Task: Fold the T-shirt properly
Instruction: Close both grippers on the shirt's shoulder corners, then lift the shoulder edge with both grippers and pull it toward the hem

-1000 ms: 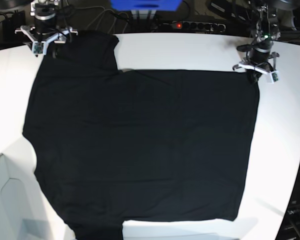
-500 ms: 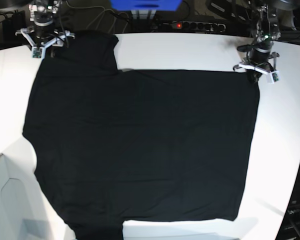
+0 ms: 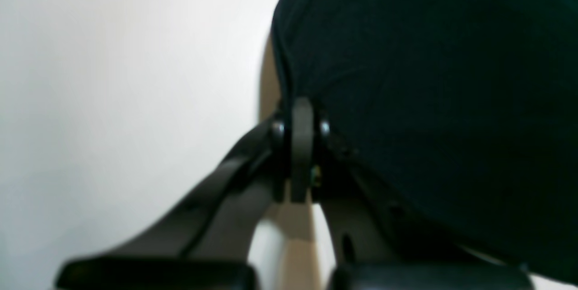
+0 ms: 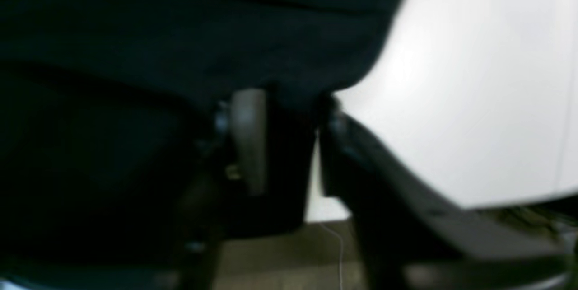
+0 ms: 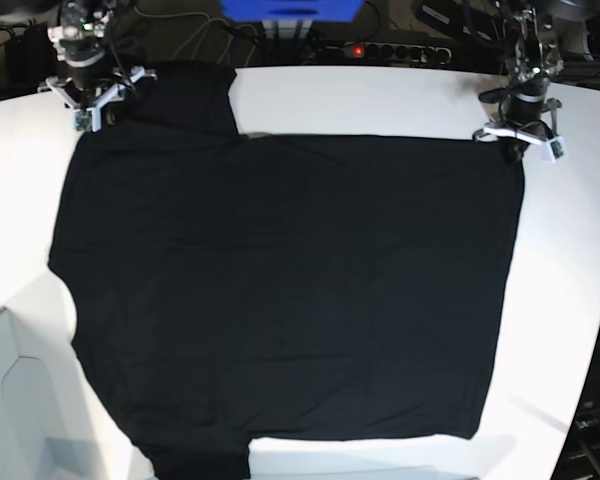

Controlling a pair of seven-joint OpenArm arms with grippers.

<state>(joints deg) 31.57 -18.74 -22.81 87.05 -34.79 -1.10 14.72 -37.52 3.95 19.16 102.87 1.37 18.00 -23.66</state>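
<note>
Looking at my left fingers (image 3: 301, 114) first, I see them pressed tight together, with the edge of the black T-shirt (image 5: 280, 290) pinched between them. In the left wrist view the dark cloth bunches up right at the tips and spreads away to the right, and the white tabletop (image 3: 113, 100) fills the other side.

My right fingers (image 4: 282, 109) have a gap between them, and black cloth sits in that gap. The picture is blurry there, so I cannot tell if they are really squeezing the cloth. One finger (image 4: 247, 136) looks pale and stands against the dark shirt. The other finger is dark and stands over the white tabletop.

From the base view, the left arm's fingers (image 5: 516, 140) are at the far corner of the shirt on the right of the picture. The right arm's fingers (image 5: 90, 100) are at the far corner on the left, by a sleeve.

The shirt lies flat and spread wide open, plain black side up, covering most of the tabletop (image 5: 380, 100). One sleeve sticks out at the far left, and another at the near left edge.
</note>
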